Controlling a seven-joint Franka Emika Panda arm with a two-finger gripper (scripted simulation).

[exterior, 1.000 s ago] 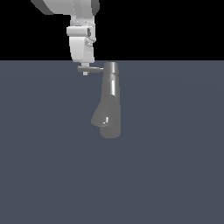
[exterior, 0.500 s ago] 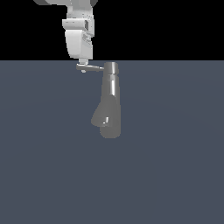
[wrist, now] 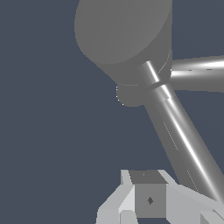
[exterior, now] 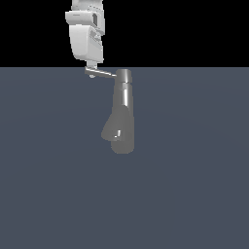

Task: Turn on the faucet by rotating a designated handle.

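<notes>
Grey metallic tapering faucet (exterior: 121,116) upright on dark slate floor (exterior: 194,185). Thin straight grey metal rod handle (exterior: 103,73) projecting sideways from faucet cap. White blocky gripper (exterior: 92,73) at handle's free end; finger spacing indeterminate.

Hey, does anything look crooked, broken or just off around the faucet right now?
Nothing stands out. The faucet looks intact, and its handle sticks straight out from the cap toward the exterior view's left. The gripper sits at the handle's outer end, with no sign of damage.
</notes>
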